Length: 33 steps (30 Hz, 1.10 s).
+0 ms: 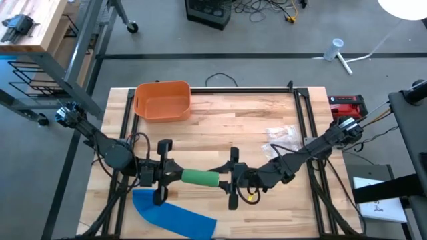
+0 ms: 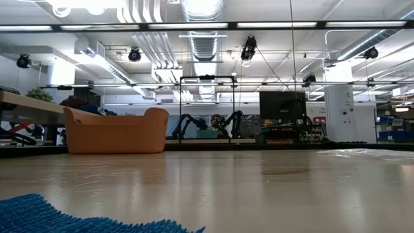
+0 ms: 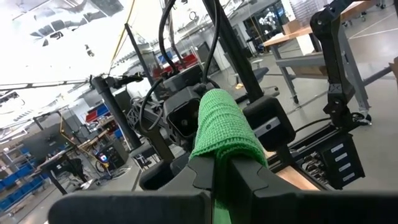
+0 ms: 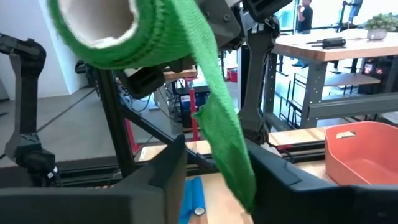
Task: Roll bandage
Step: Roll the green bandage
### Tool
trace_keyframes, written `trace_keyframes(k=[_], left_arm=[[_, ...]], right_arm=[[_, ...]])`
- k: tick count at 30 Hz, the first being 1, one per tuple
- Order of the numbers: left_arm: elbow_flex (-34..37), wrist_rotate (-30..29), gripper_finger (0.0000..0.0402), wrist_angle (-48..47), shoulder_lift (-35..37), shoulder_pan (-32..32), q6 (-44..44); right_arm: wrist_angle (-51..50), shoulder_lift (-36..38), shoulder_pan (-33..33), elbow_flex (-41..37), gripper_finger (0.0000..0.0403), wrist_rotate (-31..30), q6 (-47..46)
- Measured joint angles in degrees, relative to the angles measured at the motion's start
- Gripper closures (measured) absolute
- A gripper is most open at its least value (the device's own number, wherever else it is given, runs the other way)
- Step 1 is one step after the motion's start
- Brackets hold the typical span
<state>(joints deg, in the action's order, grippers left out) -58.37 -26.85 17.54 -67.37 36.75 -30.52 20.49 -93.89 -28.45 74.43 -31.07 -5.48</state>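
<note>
A green bandage roll (image 1: 199, 177) with a white core (image 4: 93, 22) hangs level above the table's near middle, between my two grippers. My left gripper (image 1: 175, 176) is shut on its left end. My right gripper (image 1: 225, 180) faces the roll's right end, open. A loose green tail (image 4: 221, 130) hangs from the roll, down between the right gripper's fingers (image 4: 168, 177). A blue bandage (image 1: 175, 215) lies flat on the table below, near the front edge. My left gripper pinches the roll's left end (image 3: 214, 163) between its two fingers, level, from the table's left, with the roll running on away from the fingers. The roll is held clear of the table. My right gripper: whether the tail touches its finger (image 4: 273, 180), I cannot tell.
An orange bin (image 1: 162, 100) stands at the table's far left. A clear plastic wrapper (image 1: 280, 137) lies at the right. A red device (image 1: 347, 105) sits off the table's far right corner. Black frame rails run along the table's edges.
</note>
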Motion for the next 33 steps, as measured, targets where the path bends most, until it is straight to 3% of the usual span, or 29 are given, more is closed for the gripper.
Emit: trace_keyframes(k=[9, 14, 23, 33], left_arm=[[0.00, 0.00, 0.0395, 0.45, -0.02, 0.00, 0.00], [0.00, -0.39, 0.0395, 0.72, 0.00, 0.00, 1.25], [0.00, -7.51, 0.0395, 0.74, 0.59, -0.04, 2.56], [0.02, -8.83, 0.0395, 0.77, 0.16, -1.15, 2.58]], right_arm=[[-0.69, 0.00, 0.00, 0.00, 0.0398, 0.02, 2.73], [-0.99, 0.00, -0.39, 0.00, 0.0400, 0.07, 4.10], [-9.84, 0.42, -1.37, 2.41, 0.0402, 0.02, 1.14], [-13.90, 0.42, -2.66, 6.07, 0.0403, 6.05, -1.46]])
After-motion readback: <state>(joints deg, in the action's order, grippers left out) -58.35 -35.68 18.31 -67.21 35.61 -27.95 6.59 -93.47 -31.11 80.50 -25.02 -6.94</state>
